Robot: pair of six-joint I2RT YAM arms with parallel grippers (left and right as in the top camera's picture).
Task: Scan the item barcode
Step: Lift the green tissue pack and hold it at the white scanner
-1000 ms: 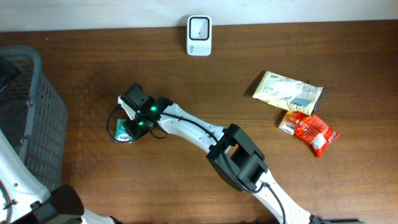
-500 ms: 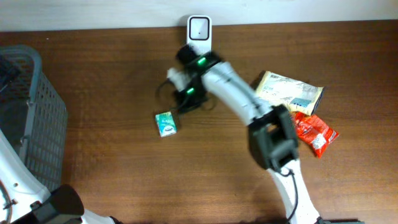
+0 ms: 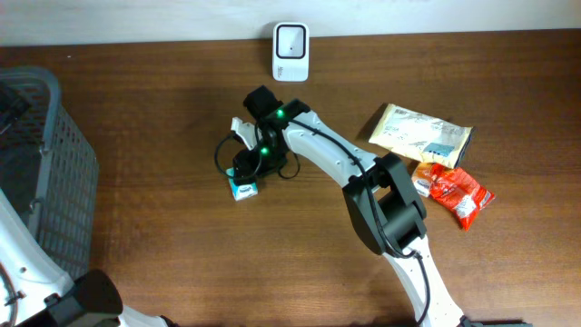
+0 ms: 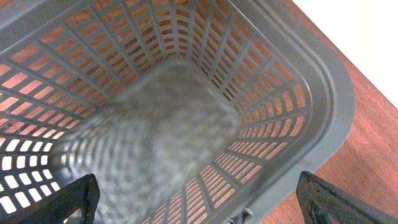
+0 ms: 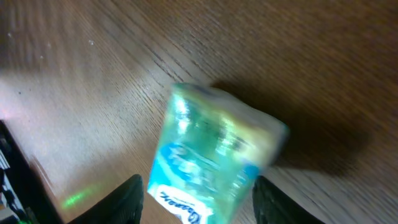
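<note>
A small teal and green packet lies on the wooden table, below and left of the white scanner at the back edge. My right gripper hangs right over the packet. The right wrist view shows the packet blurred between the fingers of the right gripper. The jaws stand open on either side of it, with a gap at the left finger. My left gripper is wide open over the grey basket with nothing in it.
The grey mesh basket fills the left end of the table. A cream pouch and a red snack packet lie at the right. The right arm stretches across the middle.
Over the last second the packet went a little to the right. Half a second ago the right gripper was up by the scanner; it has now dropped back over the packet with wider jaws.
</note>
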